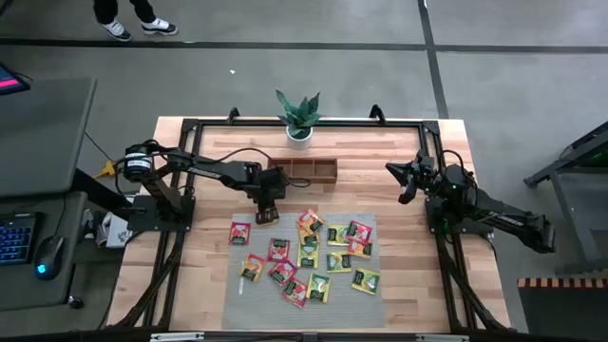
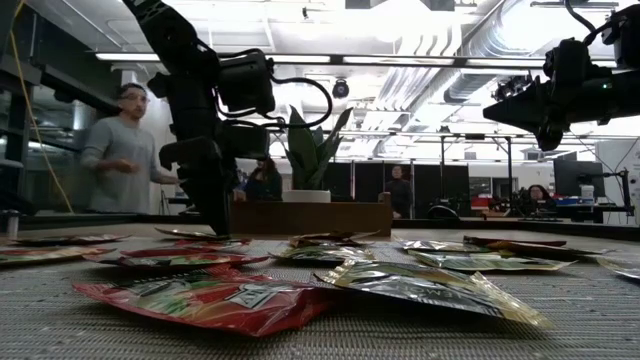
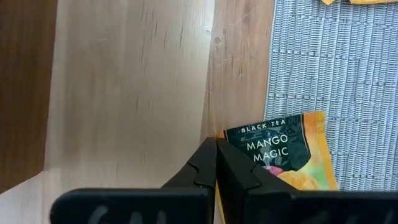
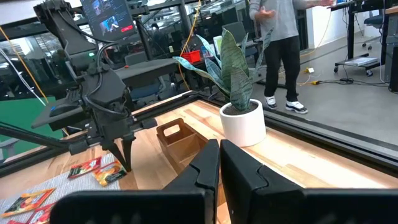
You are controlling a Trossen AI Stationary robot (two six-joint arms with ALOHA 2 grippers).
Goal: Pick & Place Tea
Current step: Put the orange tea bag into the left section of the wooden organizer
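Many small flat tea sachets point(image 1: 306, 252) lie on the grey ribbed mat point(image 1: 366, 299).
Left end effector point(image 1: 263, 218) is clenched on one yellow tea sachet point(image 3: 283, 155); brown wooden tray point(image 1: 304, 171) looks empty.

Two dark jointed arms, black looping cables, matte black jaws.

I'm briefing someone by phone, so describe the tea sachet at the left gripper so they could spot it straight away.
Find the grey ribbed mat near the wooden tray, then its corner where the left gripper is shut. The sachet in it is yellow-orange with a dark label reading Mango Magic, straddling the mat's edge apart from the main cluster.
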